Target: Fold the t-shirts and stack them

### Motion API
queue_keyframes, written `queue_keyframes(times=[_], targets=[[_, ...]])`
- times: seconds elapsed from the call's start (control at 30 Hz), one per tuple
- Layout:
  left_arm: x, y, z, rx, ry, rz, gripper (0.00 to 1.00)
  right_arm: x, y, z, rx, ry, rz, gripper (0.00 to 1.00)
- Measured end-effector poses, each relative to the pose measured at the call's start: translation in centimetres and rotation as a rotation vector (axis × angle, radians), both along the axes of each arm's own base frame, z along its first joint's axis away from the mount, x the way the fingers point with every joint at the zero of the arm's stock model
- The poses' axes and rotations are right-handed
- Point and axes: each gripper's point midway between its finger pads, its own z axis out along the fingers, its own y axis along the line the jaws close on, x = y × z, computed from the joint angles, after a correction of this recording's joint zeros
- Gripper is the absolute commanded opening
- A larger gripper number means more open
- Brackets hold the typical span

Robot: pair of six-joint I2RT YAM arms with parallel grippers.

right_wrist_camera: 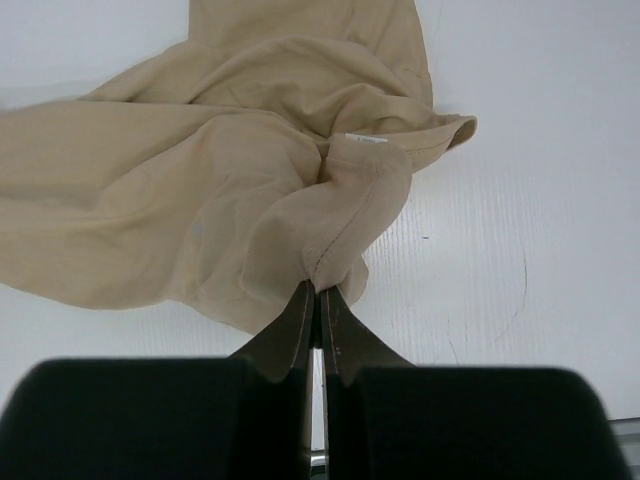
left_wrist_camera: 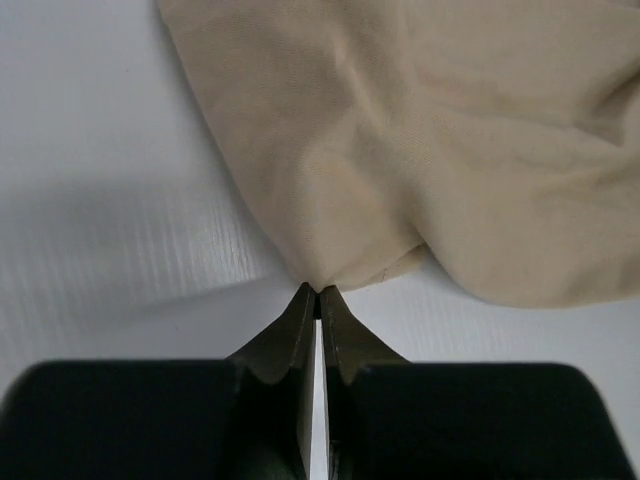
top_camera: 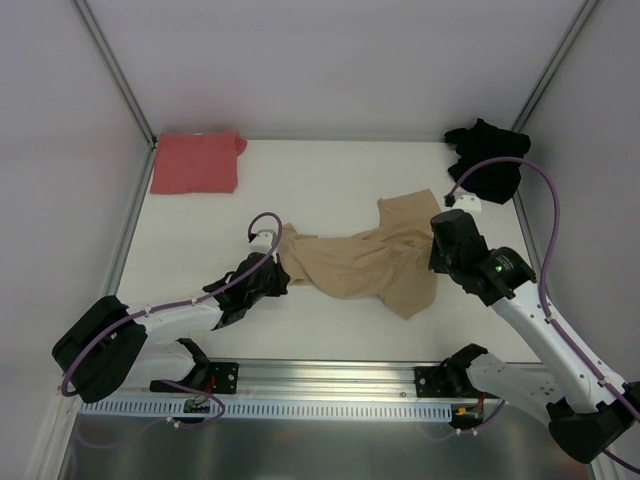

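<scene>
The tan-beige t-shirt lies crumpled across the middle of the table. My left gripper is at its left end, shut on a pinch of the cloth edge. At the shirt's right side, near the collar, my right gripper is shut on a fold of hem. The tan-beige t-shirt spreads away from the right fingertips, bunched. A salmon-red t-shirt lies folded flat at the back left. In the back right corner the black t-shirt sits in a heap.
White walls with metal corner posts enclose the table on three sides. A metal rail with both arm bases runs along the near edge. Purple cables loop off both arms.
</scene>
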Motion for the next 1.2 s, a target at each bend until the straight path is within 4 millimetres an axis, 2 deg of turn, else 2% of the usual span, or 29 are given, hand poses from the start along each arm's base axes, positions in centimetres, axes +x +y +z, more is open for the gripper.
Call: queue_keyframes(times=[0.27,0.4,0.5,0.63,0.67,0.7,0.77,0.83,0.9,0.97,1.03,1.2], targets=[[0.7,0.8,0.5,0.035,-0.041,0.04,0.0,0.0,0.0,-0.7,-0.01,0.022,-0.001,0.0],[0.8,1.2,1.6,0.038,-0.062,0.057,0.0,0.0,0.1,-0.8,-0.009,0.027,0.002,0.0],[1.0,1.2,4.5,0.022,-0.102,0.061,0.0,0.0,0.1,-0.8,-0.01,0.028,0.003,0.0],[0.9,1.5,11.1,-0.03,-0.218,0.063,0.0,0.0,-0.3,-0.5,-0.02,0.029,0.001,0.01],[0.7,2.1,12.0,-0.018,-0.233,0.071,0.0,0.0,-0.5,-0.1,-0.023,0.025,-0.002,0.0],[0.6,2.4,14.8,-0.052,-0.283,0.08,0.0,0.1,-0.7,0.5,-0.023,0.016,-0.006,0.0],[0.3,3.7,18.1,-0.064,-0.343,0.103,0.0,0.3,-1.1,2.6,-0.019,-0.019,-0.01,0.0],[-0.2,5.1,20.5,-0.061,-0.386,0.127,0.0,0.8,-1.6,5.9,0.001,-0.084,-0.02,0.0],[-0.7,6.3,22.0,-0.047,-0.41,0.145,0.0,1.2,-2.1,9.1,0.021,-0.155,-0.034,0.0],[-1.2,7.3,22.5,-0.026,-0.415,0.156,0.0,1.2,-2.5,11.9,0.037,-0.217,-0.039,0.0],[-1.7,8.1,22.1,0.003,-0.402,0.161,0.0,0.8,-2.9,13.9,0.046,-0.258,-0.039,0.0],[-3.1,9.5,21.1,0.047,-0.365,0.153,0.0,-0.7,-3.7,16.5,0.056,-0.295,-0.033,0.01]])
